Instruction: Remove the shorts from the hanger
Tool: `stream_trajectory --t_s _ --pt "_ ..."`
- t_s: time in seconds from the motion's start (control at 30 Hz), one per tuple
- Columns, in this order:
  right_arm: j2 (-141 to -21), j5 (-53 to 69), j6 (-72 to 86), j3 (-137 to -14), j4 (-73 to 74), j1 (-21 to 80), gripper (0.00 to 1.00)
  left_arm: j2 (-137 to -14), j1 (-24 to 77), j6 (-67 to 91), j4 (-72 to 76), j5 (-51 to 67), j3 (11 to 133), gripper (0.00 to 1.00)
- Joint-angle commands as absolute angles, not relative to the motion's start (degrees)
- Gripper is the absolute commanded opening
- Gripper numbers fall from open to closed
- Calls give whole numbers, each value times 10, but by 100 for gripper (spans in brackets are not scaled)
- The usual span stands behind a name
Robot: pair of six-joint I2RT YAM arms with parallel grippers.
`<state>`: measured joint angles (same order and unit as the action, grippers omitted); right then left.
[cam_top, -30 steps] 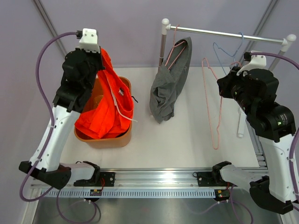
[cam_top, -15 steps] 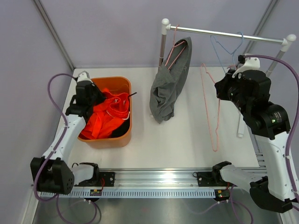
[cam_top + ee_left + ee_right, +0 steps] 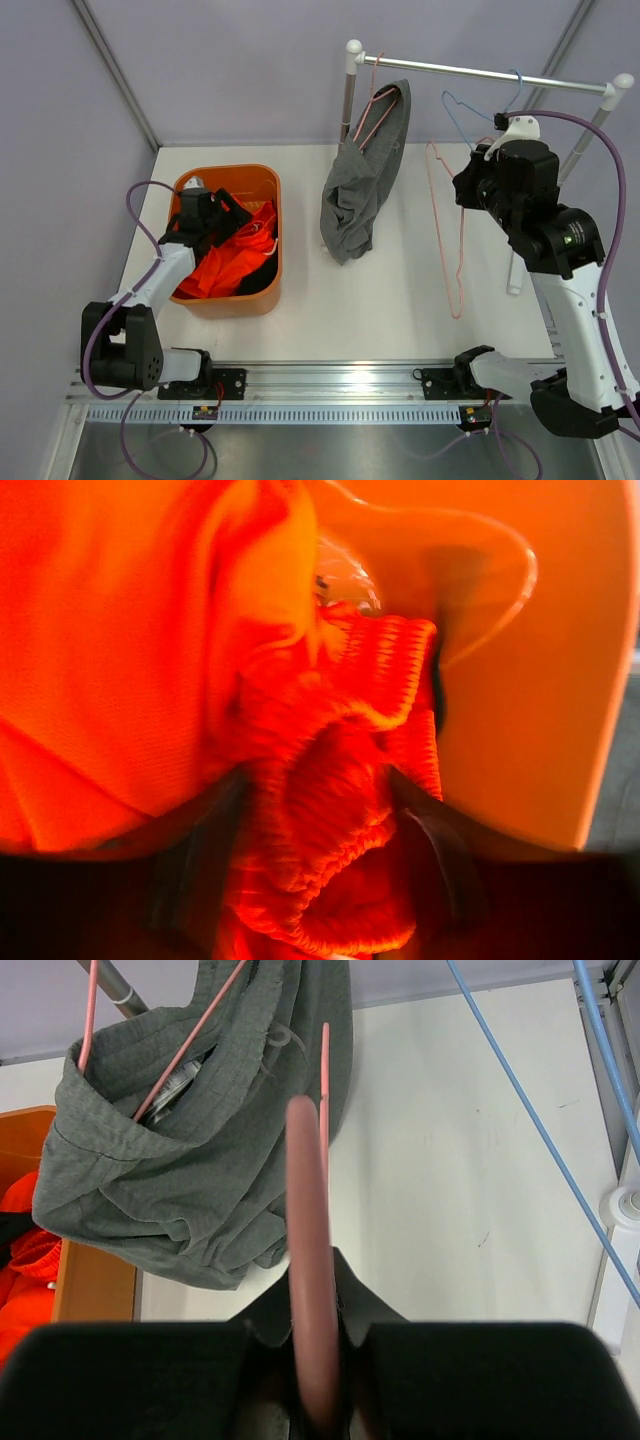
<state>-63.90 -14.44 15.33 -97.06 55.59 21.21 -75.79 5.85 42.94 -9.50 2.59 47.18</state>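
The left hand has dropped into the left bin and spread, releasing the orange shorts there; the right hand pinches an empty pink hanger. The grey shorts hang on the far rail; probably next.

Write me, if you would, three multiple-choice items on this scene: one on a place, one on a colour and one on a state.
1. Where do the bright orange fabric shorts lie? A on the tabletop; B in the orange plastic bin; C on a hanger.
2. What colour is the bare wire hanger on the metal rail? A blue; B green; C white.
3. How is the right hand? A open, holding nothing; B shut on orange cloth; C shut on the bare pink wire hanger.

Key: 1 B, the shorts are heaped inside its walls; 2 A, its blue wire hooks over the rail; 3 C, the pink wire sits clamped in it in the right wrist view.
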Motion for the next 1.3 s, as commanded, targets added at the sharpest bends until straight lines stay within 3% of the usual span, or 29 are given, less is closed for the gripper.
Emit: stream_trajectory --t_s 0.0,0.1,0.3,0.63,0.93,1.27 --pt "-657 -173 142 -990 543 215 0 -738 59 432 -80 72 482 76" --pt "-669 -172 142 -1010 544 214 0 -704 59 411 -107 78 513 99" --pt "-735 -212 143 -1073 556 214 0 -680 59 341 -226 92 654 99" --pt "-890 -190 134 -1218 557 170 0 -624 59 222 -315 104 744 99" --pt "-1022 -148 122 -1430 605 104 0 -564 72 205 -281 112 682 99" --pt "-1068 -131 113 -1462 582 82 0 -565 72 202 -265 127 643 99"
